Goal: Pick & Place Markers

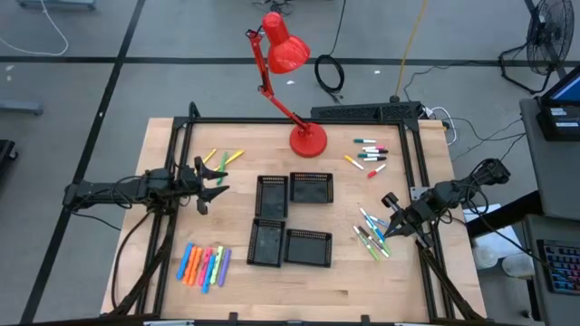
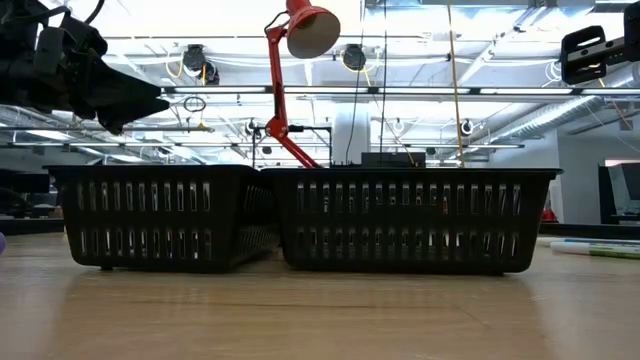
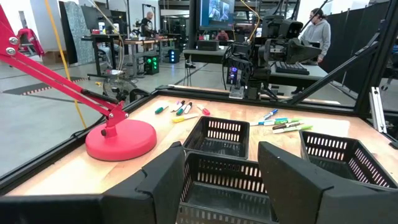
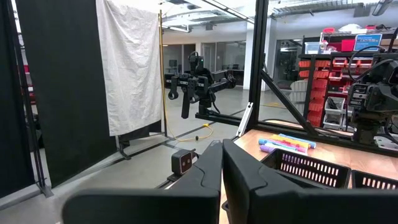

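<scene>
Four black mesh trays [image 1: 288, 220] sit grouped in the middle of the wooden table [image 1: 299, 290], two toward the back and two toward the front edge. Behind them stands a red desk lamp [image 1: 306, 139], its round base on the table and its shade leaning out past the back edge.

Markers lie in four loose clusters around the trays. A row of neon orange, pink, yellow and purple markers [image 1: 204, 265] rests side by side near the front left corner. A few yellow-green ones [image 1: 225, 160] lie at the back left, just beside the left gripper [image 1: 214, 184]. White-bodied markers with coloured caps [image 1: 368, 156] are scattered at the back right, to the right of the lamp base. Blue-green and green ones [image 1: 372, 234] lie fanned out on the right side, next to the right gripper [image 1: 395, 223].

The left gripper hangs above the table to the left of the trays, its fingers half open and holding nothing. The right gripper hangs above the table at the right edge, close to the fanned markers, with its fingers pressed together and nothing between them.
</scene>
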`<move>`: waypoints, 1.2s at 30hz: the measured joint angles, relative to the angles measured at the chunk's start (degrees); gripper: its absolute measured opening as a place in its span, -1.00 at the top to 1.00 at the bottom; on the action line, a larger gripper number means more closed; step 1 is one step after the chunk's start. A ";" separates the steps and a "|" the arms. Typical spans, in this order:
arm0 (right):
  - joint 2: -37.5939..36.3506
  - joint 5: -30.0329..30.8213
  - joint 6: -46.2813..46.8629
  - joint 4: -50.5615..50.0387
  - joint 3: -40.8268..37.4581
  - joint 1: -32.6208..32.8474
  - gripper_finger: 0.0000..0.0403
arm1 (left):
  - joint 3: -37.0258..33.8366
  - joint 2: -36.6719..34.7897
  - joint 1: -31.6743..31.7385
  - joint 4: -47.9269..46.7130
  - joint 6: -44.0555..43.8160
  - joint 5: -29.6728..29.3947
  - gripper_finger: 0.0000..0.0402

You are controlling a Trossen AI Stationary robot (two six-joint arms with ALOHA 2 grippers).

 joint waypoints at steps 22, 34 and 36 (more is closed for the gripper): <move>0.01 0.62 -0.62 0.29 0.00 0.00 1.00 | 0.00 -0.01 0.01 0.00 0.00 0.00 -0.04; 0.00 13.41 12.64 16.32 0.00 0.03 1.00 | 0.01 -0.02 0.00 0.00 0.00 0.00 -0.04; 0.01 13.62 19.20 17.35 0.00 0.03 1.00 | 0.00 -0.02 0.01 -0.01 0.00 0.00 -0.04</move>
